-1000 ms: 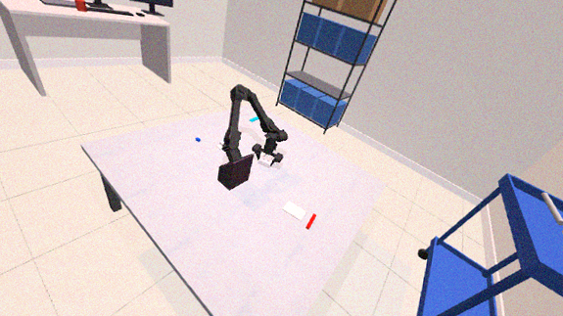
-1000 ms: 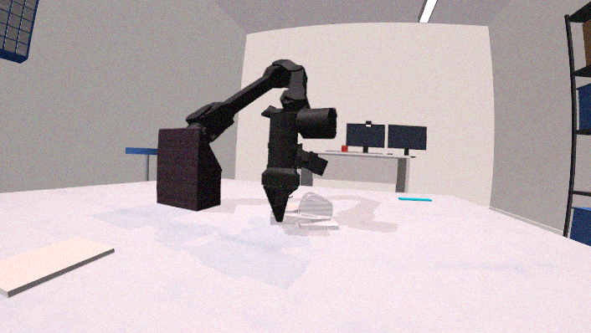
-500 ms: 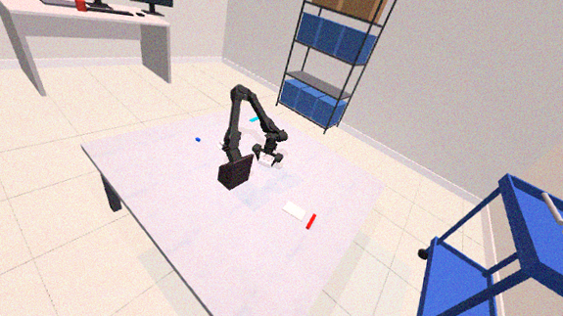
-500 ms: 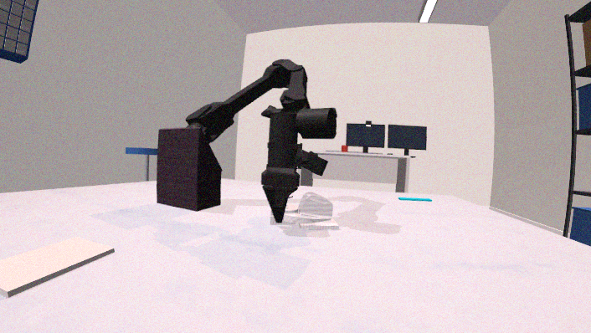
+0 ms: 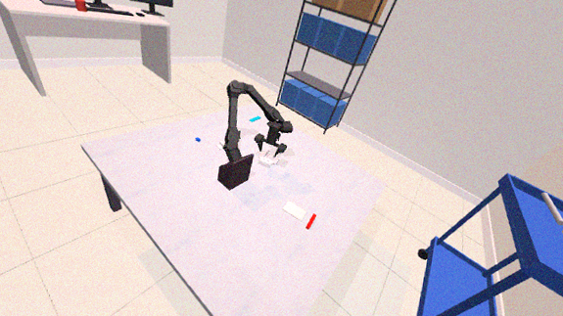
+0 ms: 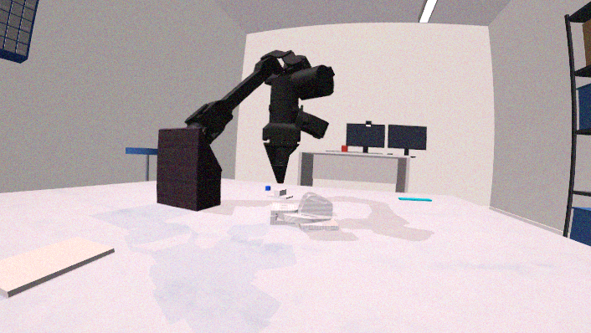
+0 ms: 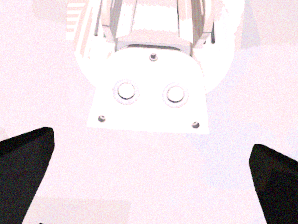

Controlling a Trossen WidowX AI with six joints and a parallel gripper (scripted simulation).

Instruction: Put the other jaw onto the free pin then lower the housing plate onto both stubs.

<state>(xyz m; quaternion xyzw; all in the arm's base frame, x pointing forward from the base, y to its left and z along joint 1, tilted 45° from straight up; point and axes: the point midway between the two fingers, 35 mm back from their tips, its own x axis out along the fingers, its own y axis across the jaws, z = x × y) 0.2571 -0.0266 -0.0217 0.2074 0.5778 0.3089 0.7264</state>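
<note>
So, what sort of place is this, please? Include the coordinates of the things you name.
Probably a robotics lab or workshop: a robot arm point(image 5: 234, 115) point(image 6: 247, 88) is mounted on a table point(image 5: 198, 247) point(image 6: 377, 293), a desk point(image 5: 93, 31) point(image 6: 353, 155) with two monitors stands behind, and a blue cart point(image 5: 528, 267) is nearby.

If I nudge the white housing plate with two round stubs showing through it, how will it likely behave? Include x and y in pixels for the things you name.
The flat white housing plate point(image 7: 150, 111) looks stiff, as its edges run straight. Seated around both round stubs point(image 7: 126, 90), it would probably resist sliding sideways. Being broad and low, it seems unlikely to roll.
</note>
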